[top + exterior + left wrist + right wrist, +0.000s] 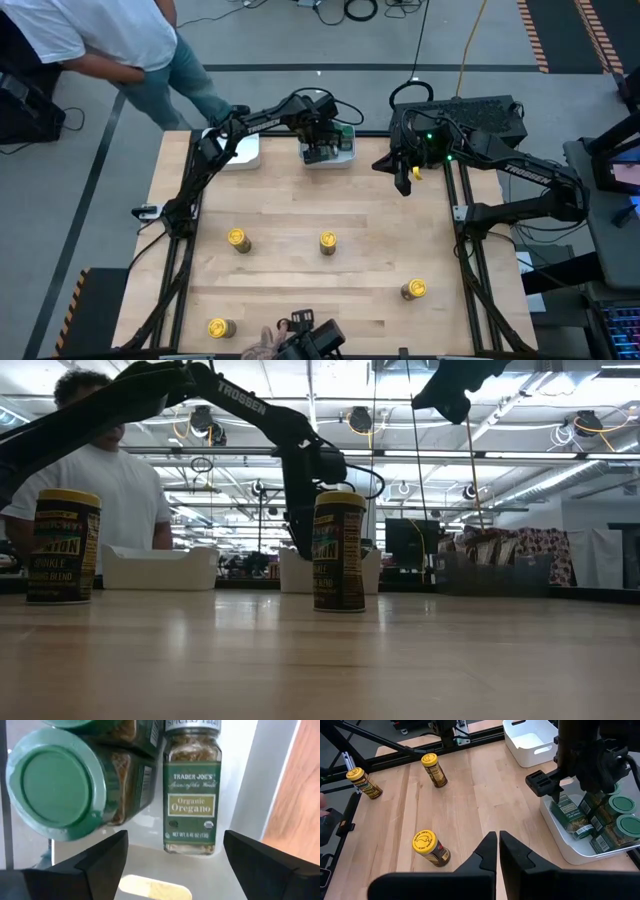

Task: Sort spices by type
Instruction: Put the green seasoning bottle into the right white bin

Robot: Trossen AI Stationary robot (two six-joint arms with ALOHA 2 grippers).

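Observation:
Several round jars with yellow lids stand apart on the wooden table. Green-lidded jars lie in a white tray at the far edge, among them an oregano jar and one showing its lid. My left gripper hangs open just above this tray, with the oregano jar beyond the gap between its fingers. My right gripper is shut and empty, held above the table's far right part. Brownish packets are in view beyond the table.
A second white tray sits empty at the far edge, left of the filled one. A person stands beyond the table's far left corner. A camera mount sits at the near edge. Bare wood lies between the standing jars.

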